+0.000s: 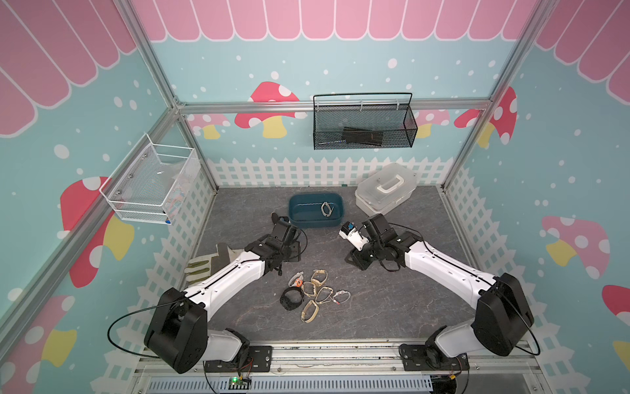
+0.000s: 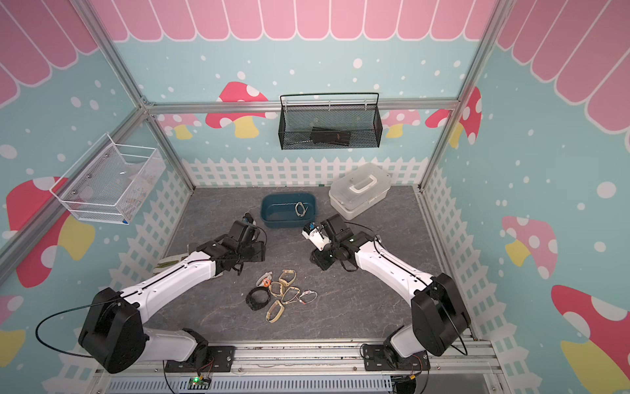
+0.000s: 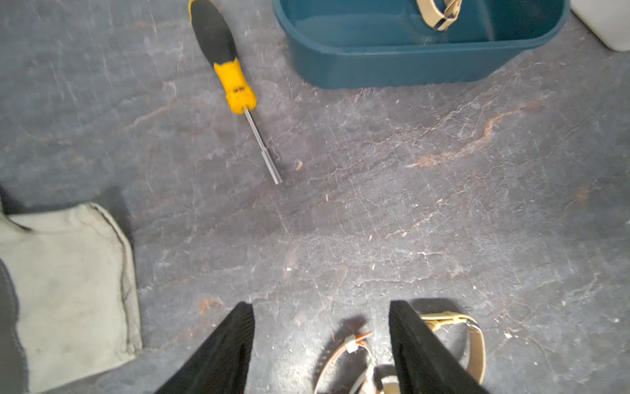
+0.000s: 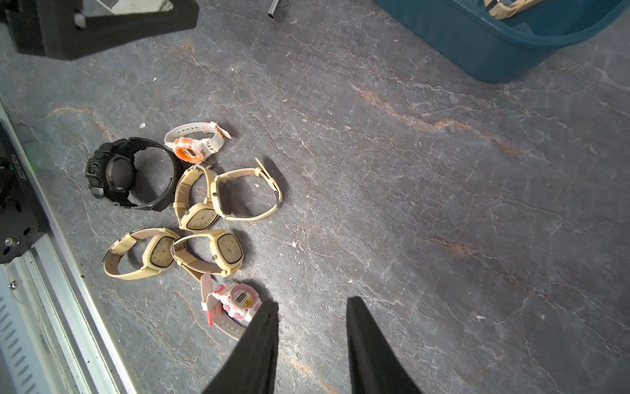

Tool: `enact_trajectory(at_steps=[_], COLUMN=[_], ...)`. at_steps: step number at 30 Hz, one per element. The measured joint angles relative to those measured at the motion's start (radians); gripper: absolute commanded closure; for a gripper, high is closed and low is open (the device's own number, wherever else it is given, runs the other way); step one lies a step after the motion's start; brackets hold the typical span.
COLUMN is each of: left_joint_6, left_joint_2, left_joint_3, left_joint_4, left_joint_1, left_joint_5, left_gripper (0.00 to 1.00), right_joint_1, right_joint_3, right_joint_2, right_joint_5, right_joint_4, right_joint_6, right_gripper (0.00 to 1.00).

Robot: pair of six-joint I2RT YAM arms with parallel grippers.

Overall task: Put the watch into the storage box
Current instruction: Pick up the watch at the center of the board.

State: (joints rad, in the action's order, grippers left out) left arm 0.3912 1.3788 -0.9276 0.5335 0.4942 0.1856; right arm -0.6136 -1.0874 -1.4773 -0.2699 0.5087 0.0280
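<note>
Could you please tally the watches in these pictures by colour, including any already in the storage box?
Beige watches on the table: 4
Beige watch in the storage box: 1
Black watch: 1
White and orange watch: 1
White and pink watch: 1
Total: 8 watches

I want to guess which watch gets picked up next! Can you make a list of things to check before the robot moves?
1. Storage box is upright with room inside: ok; only one beige watch lies in it.
2. Watches are left to move: ok; a pile lies on the table.
3. Left gripper is empty, fingers apart: ok.
4. Right gripper is empty, fingers apart: ok.
5. Left gripper is lined up on one watch: not ok; the orange-and-white watch is not yet between its fingers.
6. Screwdriver is out of the way: ok; it lies beside the box.
</note>
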Motion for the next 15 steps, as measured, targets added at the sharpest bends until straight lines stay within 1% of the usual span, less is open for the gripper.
enact_trajectory(at_steps=[2,6,9,11,12,15], left_joint_6=[-0.003,-0.007,-0.013,-0.021,-0.022,-0.027], left_joint_2=[0.0,0.005,0.034,0.063,0.077,0.112], left_joint_3=[0.0,0.0,0.0,-0.002,-0.002,-0.006], left_joint_4=[0.03,0.085,0.111,0.126,0.133,0.155], left_joint_1=[0.01,0.029,0.044,0.052,0.056,0.06], left_joint_5=[-0.02,-0.081,-0.127,-0.146,-0.154,-0.173], left_gripper=[0.5,0.51,0.63,0.74,0.76,0.76], right_joint_1=[0.0,0.0,0.0,0.0,0.0,0.0], right_joint_3=[0.0,0.003,0.009,0.012,0.013,0.013], right_joint_2=[-0.009,-0.029,-0.038,-0.042,-0.043,-0.046], right_joint_5=[0.0,0.0,0.0,-0.001,-0.001,0.0], right_joint_4=[-0.005,-0.017,-0.026,-0.032,-0.032,-0.037], right_joint_6=[0.0,0.003,0.005,0.007,0.007,0.007], right_gripper=[0.63,0.63,0.63,0.63,0.63,0.62])
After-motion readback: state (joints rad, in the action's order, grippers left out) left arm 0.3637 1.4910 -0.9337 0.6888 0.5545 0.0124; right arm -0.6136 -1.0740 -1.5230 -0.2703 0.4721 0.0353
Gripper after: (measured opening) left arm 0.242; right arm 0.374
